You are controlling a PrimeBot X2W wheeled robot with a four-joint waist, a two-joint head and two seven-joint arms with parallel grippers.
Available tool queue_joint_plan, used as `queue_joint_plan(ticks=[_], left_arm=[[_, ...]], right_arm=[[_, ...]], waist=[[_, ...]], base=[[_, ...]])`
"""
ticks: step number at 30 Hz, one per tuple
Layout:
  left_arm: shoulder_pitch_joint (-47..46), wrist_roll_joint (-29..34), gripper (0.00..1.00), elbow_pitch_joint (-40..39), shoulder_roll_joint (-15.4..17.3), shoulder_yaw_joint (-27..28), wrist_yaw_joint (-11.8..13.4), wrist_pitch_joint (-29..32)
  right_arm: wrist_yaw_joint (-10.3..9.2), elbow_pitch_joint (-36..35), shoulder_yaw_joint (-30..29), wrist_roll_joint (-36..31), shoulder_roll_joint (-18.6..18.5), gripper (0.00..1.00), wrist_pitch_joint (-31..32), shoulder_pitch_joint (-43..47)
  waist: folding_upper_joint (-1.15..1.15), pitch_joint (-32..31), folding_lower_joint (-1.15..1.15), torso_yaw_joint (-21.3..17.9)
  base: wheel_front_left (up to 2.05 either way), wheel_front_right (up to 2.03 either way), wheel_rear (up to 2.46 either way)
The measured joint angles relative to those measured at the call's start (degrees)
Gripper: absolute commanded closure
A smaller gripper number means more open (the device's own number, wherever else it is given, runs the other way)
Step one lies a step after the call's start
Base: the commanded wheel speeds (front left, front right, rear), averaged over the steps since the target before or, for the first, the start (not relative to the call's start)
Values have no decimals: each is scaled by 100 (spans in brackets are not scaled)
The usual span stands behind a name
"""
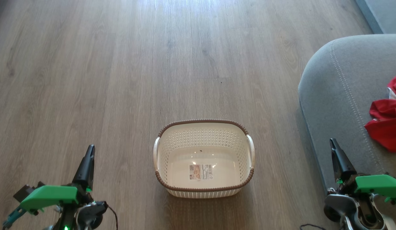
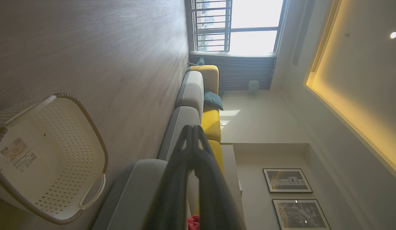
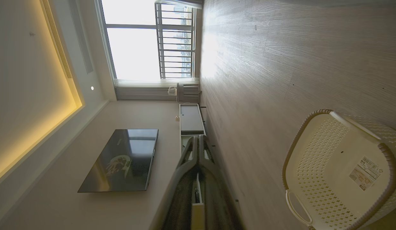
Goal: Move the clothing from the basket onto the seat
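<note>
The cream basket [image 1: 204, 140] with a brown rim stands on the wood floor in the head view, and only a label lies on its floor. The red clothing [image 1: 387, 123] lies bunched on the light grey seat [image 1: 338, 95] at the right edge. My left gripper [image 1: 90, 149] is shut at the lower left, well left of the basket [image 2: 66, 143]. My right gripper [image 1: 333, 142] is shut at the lower right, in front of the seat's edge. In the left wrist view a scrap of the clothing [image 2: 193, 223] peeks between the fingers. The basket [image 3: 329, 169] also appears in the right wrist view.
Bare wood floor [image 1: 121, 80] stretches around and beyond the basket. The long sofa [image 2: 191, 95] with grey and yellow cushions runs toward a window. A television [image 3: 121, 159] hangs above a low cabinet [image 3: 191, 119] on the opposite wall.
</note>
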Motion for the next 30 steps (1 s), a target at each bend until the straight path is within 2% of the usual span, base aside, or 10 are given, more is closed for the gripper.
queue_joint_plan(ticks=[30], left_arm=[[0,0,100,0,0,4,0,0]], right_arm=[[0,0,-1,1,3,100,0,0]], waist=[[0,0,0,0]], base=[[0,0,0]])
